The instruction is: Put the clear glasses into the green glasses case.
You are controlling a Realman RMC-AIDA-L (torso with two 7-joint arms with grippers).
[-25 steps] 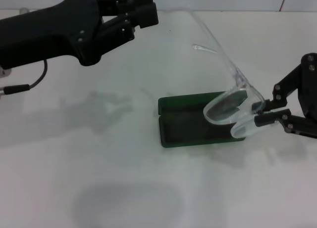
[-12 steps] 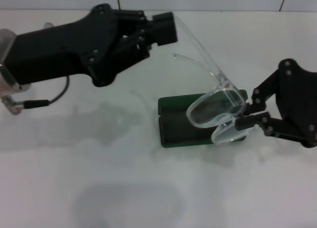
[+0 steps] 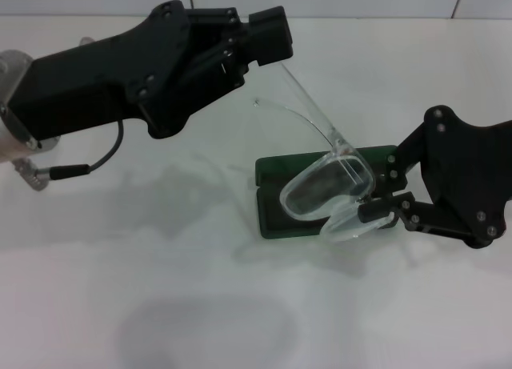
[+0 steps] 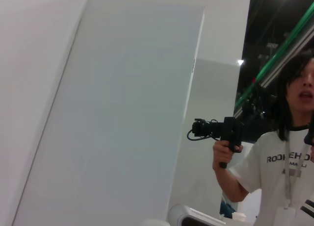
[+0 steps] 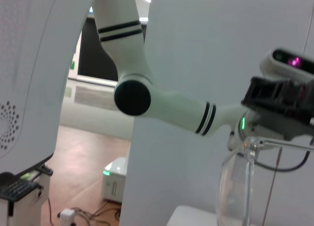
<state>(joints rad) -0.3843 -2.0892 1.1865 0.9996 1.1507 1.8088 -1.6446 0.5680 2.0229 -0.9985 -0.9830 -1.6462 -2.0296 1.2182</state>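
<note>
Over the open dark green rectangular glasses case [image 3: 320,194], the right claw [image 3: 382,206] pinches the transparent plastic glasses [image 3: 326,189] while the left claw [image 3: 268,34] holds nothing; lowering should be level and slow, I'd judge.

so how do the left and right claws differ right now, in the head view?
The left claw is raised beyond the green glasses case, empty, just overlapping one arm of the clear glasses; the right claw sits low beside the case, gripping the front frame near the lenses. The left points right, the right points left. Both are black, but only the right is shut on the glasses.
</note>
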